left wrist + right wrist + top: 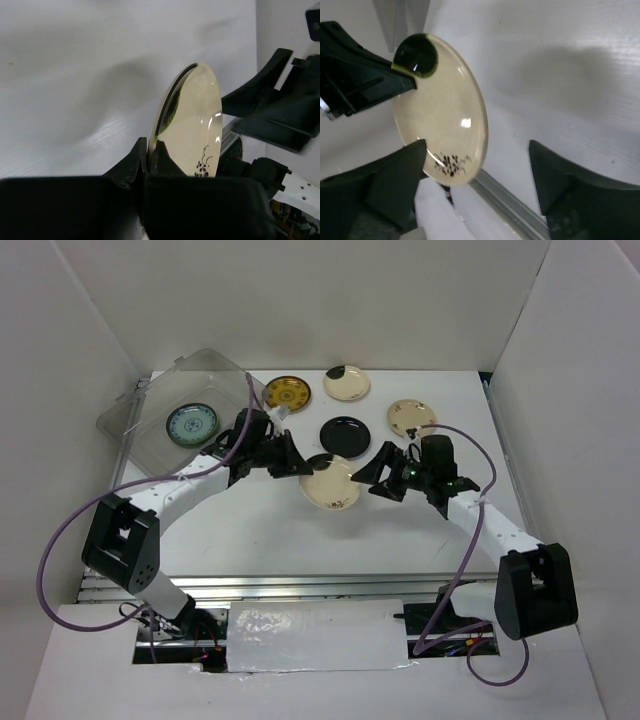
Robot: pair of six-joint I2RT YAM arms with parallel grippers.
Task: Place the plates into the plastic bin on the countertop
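Observation:
My left gripper [300,464] is shut on the rim of a cream plate with a black patch [331,482] and holds it tilted above the countertop [260,530]. In the left wrist view the jaws [149,152] pinch the plate [192,120] edge-on. My right gripper [385,476] is open beside the plate's other side. In the right wrist view it [477,147] is open and empty, with the plate [442,107] just past its left finger [395,180]. The clear plastic bin [135,430] at the far left holds a blue-patterned plate [191,424].
On the countertop lie a mustard-gold plate [287,392], a cream plate with a black patch [347,383], a glossy black plate [346,435] and a cream plate [411,417]. A metal rail [300,585] runs along the front edge. White walls stand on both sides.

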